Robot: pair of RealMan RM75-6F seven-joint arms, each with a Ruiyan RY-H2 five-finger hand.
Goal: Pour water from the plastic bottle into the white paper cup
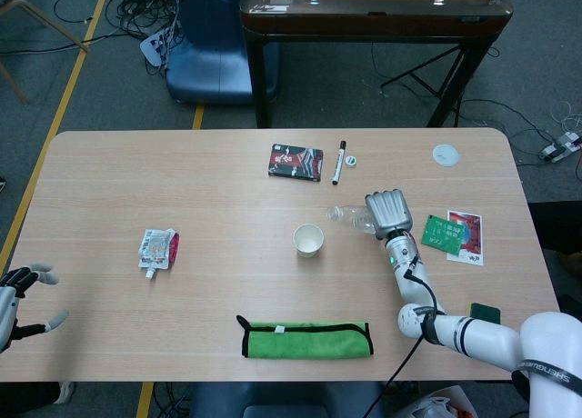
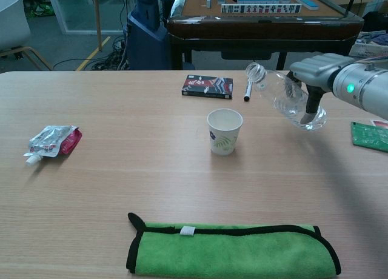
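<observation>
The right hand is raised at the scene's right, fingers wrapped around a load; the left hand hovers at the near left edge, fingers spread.

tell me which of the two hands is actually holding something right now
The right hand: it grips the plastic bottle, tilted with its mouth toward the white paper cup. The left hand sits at the table's near left edge with fingers spread, holding nothing.

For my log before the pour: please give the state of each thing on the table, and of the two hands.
plastic bottle: uncapped, tilted toward the cup, held above the table
white paper cup: upright, open
right hand: grips the bottle
left hand: fingers spread, holds nothing
marker: capped, lying flat
green cloth: folded, flat
pouch: lying flat
</observation>
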